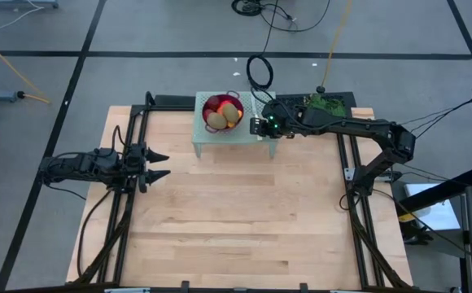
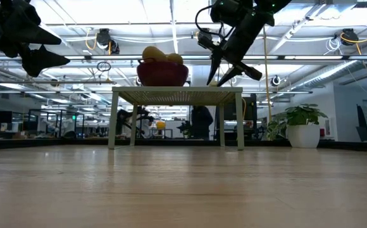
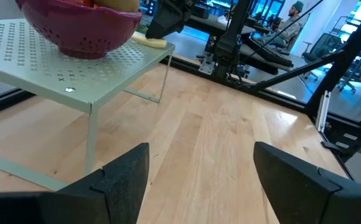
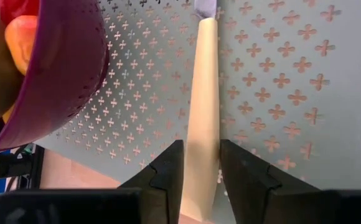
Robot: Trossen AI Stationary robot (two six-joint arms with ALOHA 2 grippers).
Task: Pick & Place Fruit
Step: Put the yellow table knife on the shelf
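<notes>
- Right hand (image 4: pixel 196 163) is low over the perforated rack (image 4: pixel 274 81), fingers either side of the pale knife handle (image 4: pixel 204 93); whether they grip or only straddle it I cannot tell.
- Fruit (image 1: pixel 222 115) is piled in the purple bowl (image 4: pixel 68 68), just beside this hand.
- Advice: close squarely, lift straight, avoid bumping the bowl.
- Left hand (image 1: pixel 156 165) waits open, well apart.

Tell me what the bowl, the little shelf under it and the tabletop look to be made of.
Bowl: purple, perforated with small holes, glossy; painted metal or plastic, can't tell. Shelf: pale green sheet punched with cross-shaped holes on thin legs, likely painted metal. Tabletop: light wood planks with visible grain, smooth finish.
</notes>
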